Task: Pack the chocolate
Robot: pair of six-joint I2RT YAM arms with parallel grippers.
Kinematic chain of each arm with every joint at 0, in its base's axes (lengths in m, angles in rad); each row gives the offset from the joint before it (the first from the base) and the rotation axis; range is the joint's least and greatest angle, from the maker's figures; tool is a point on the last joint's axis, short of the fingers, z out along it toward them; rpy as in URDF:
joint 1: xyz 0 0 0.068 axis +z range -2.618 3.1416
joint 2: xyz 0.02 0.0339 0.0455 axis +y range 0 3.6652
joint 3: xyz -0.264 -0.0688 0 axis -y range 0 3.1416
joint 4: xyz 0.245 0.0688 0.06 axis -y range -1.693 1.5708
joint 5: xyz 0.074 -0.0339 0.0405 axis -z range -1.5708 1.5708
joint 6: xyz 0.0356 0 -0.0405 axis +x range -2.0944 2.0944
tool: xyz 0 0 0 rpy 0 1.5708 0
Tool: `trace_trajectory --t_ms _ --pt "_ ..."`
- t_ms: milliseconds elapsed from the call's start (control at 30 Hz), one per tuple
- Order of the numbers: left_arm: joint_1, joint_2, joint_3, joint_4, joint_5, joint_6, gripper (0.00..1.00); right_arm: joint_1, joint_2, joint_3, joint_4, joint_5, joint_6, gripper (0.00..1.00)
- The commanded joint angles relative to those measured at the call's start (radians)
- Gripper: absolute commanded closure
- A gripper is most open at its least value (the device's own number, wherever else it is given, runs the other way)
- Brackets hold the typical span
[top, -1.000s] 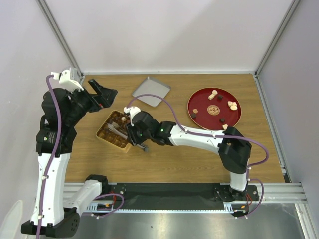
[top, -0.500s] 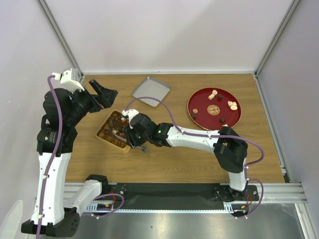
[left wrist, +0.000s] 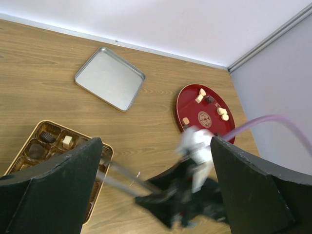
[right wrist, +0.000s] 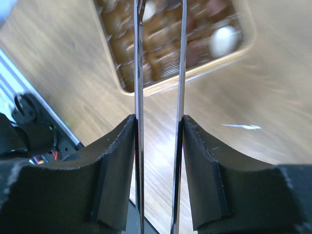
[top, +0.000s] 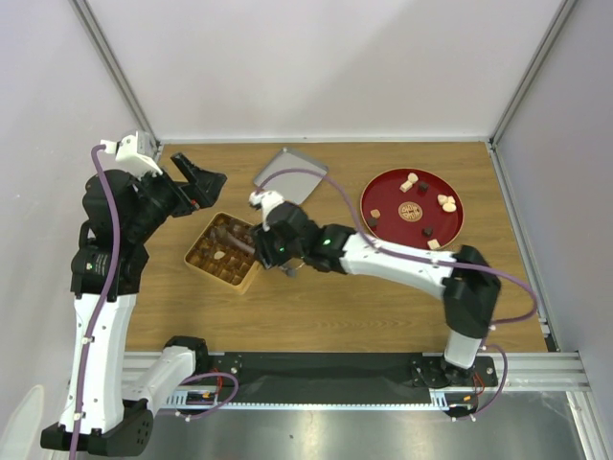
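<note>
Right claw point(right wrist: 158, 127) pinches long thin metal tongs point(right wrist: 139, 73) over the square tan compartment box point(top: 203, 267). Left claw point(top: 196, 180), spread wide, hovers just behind that box. A few bite-sized brown and cream chocolates point(right wrist: 223, 40) sit inside it. Roughly nine more lie on the round red plate point(top: 391, 199), well right of the box.

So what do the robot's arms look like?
Both are white tubes with chunky black joints: the left arm and the right arm. A purple cable runs along each. The left gripper and right gripper are black with two wedge-shaped fingers.
</note>
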Motion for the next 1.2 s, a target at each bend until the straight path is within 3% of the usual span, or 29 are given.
trace_trajectory --t_ms 0,267,500,733,1167 --pt "0.004 -0.004 0.023 0.010 0.005 -0.012 0.00 -0.053 -0.175 -0.029 -0.019 0.069 -0.013 0.54" --pt "0.004 -0.007 -0.056 0.033 0.012 -0.015 0.00 -0.318 -0.413 -0.248 -0.199 0.164 -0.007 0.55" --pt "0.004 -0.004 -0.144 0.079 0.043 -0.026 0.00 -0.614 -0.473 -0.359 -0.252 0.195 -0.066 0.55" --pt "0.004 0.009 -0.141 0.085 0.038 -0.017 0.00 -0.743 -0.397 -0.379 -0.223 0.237 -0.010 0.56" --pt "0.004 0.016 -0.115 0.063 0.017 0.009 0.00 -0.788 -0.186 -0.285 -0.139 0.259 0.062 0.54"
